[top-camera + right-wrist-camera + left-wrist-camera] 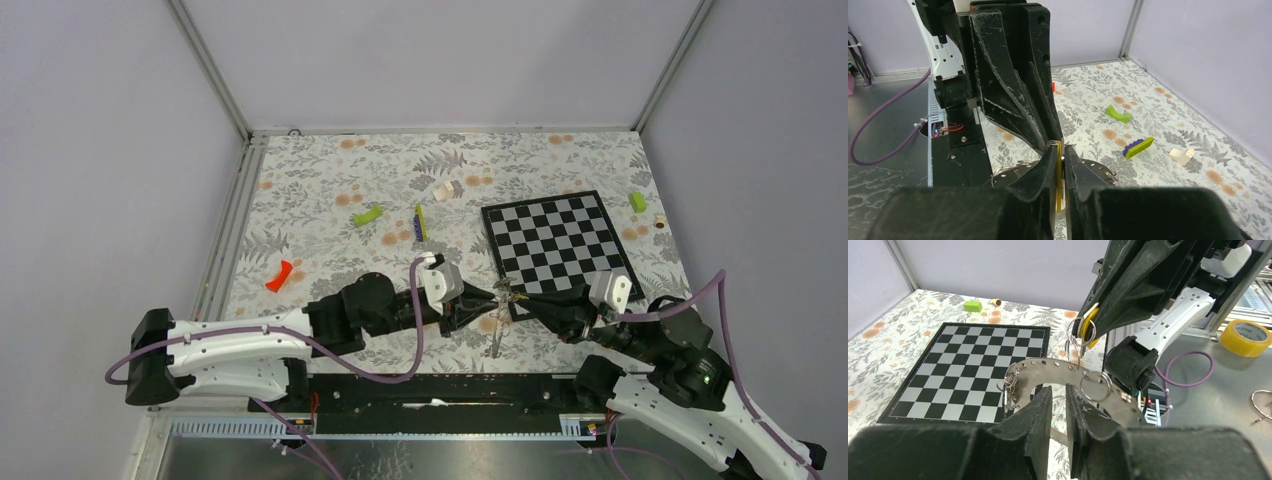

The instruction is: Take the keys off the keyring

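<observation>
The keyring (1048,367), a flat silvery band with holes, hangs between the two grippers near the table's front edge (497,325). My left gripper (1058,390) has its jaws a narrow gap apart. A thin part of the ring crosses that gap, and floral tabletop shows through it. My right gripper (1060,150) is shut on a yellow-tagged key (1059,167), seen from the left wrist as a yellow tag (1091,322) with small wire loops linking it to the band. More small keys (1008,387) dangle at the band's left end. In the top view the left gripper (492,297) and right gripper (522,297) almost touch.
A chessboard (555,240) lies behind the right gripper. Lime-green blocks (367,215) (638,201), a yellow-green and purple stick (421,222), a red piece (280,277) and a white piece (447,190) are scattered over the floral table. A yellow tape roll (1247,337) sits off the table.
</observation>
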Tool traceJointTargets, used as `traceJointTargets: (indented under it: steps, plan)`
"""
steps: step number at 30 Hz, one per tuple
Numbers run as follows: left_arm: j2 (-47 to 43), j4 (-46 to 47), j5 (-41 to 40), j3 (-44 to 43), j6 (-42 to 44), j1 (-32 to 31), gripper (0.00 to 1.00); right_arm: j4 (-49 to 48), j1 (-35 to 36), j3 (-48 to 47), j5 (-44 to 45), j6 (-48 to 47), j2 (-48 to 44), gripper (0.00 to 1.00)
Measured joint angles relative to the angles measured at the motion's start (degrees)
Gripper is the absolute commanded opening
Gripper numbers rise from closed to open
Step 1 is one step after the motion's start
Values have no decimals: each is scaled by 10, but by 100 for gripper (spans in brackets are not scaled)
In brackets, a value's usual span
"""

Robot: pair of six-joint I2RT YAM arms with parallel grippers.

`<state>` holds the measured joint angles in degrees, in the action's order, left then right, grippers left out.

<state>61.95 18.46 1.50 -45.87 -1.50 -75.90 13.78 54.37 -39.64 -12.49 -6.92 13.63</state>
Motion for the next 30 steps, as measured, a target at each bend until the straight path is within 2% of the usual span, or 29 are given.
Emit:
traceJointTargets:
  steps: [3,8,13,14,15,22,30]
  plan:
    - [-12,0,5,4,0,0,33,13,0,-15,0,-19,0,0]
    - [-43,-1,16,5,-6,0,38,27,0,-26,0,-48,0,2]
    - [-75,-16,16,7,-14,0,39,45,0,-34,-12,-84,8,8]
    - [-82,-20,14,10,-16,0,39,49,0,-37,-19,-92,12,7]
    - [-90,-24,11,14,-16,0,39,59,0,-47,-33,-108,24,0]
    - [-155,-61,-17,50,-18,0,39,111,0,-94,-116,-196,92,0]
    - [-228,-91,-47,71,-16,0,39,196,0,-164,-191,-351,175,0]
